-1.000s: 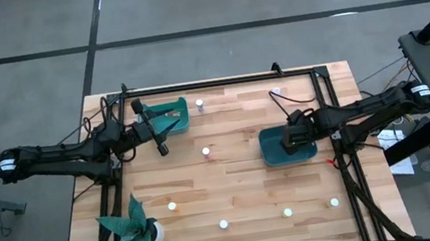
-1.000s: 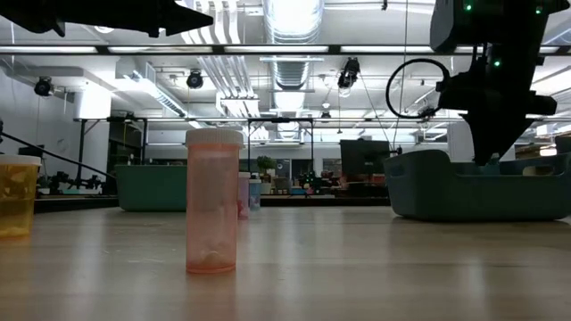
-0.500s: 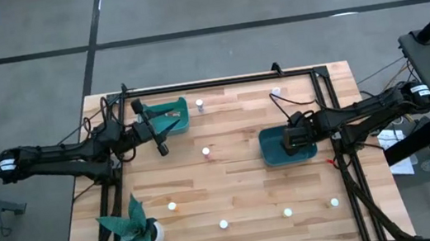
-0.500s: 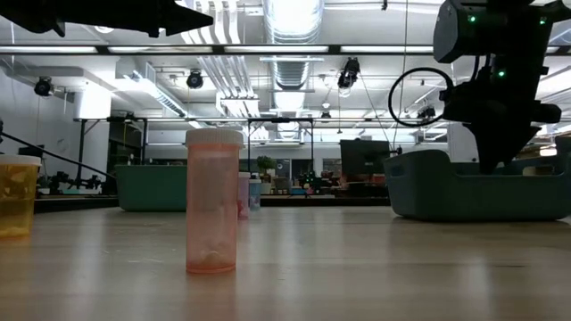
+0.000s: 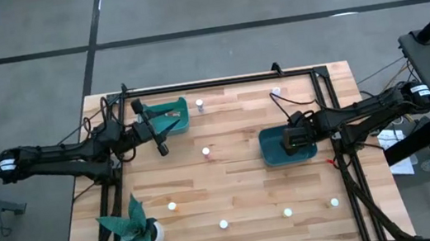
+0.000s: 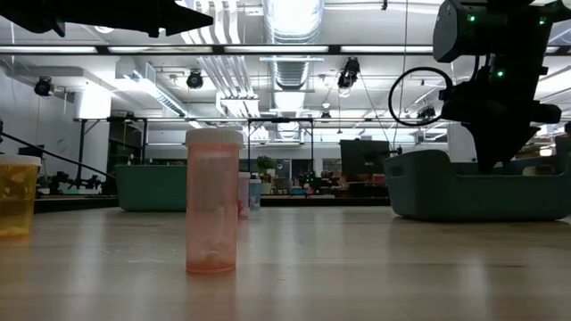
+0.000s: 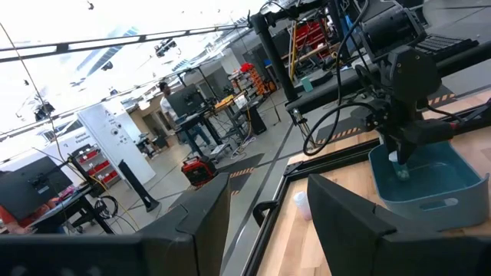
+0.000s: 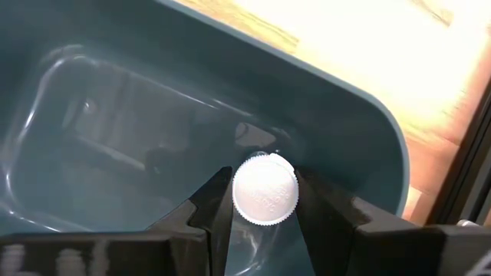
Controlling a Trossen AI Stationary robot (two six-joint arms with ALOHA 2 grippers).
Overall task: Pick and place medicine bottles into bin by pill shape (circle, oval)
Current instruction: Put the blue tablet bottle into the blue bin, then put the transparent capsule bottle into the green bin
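While your right pincer (image 8: pixel 265 201) is gripping the medicine bottle (image 8: pixel 265 189) by its cap low inside the right teal bin (image 5: pixel 274 156), you are risking it toppling if released crooked; the left pincer (image 5: pixel 162 147) is idling half-open beside the far-left bin (image 5: pixel 180 118).

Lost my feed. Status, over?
Right pincer inside teal bin, fingers flanking bottle. Left pincer idle, open, beside far bin. Nothing obstructing.

The table (image 5: pixel 241 192) is looking like pale matt wood planks, and the teal bin (image 8: pixel 153 92) is showing off smooth, glossy plastic.
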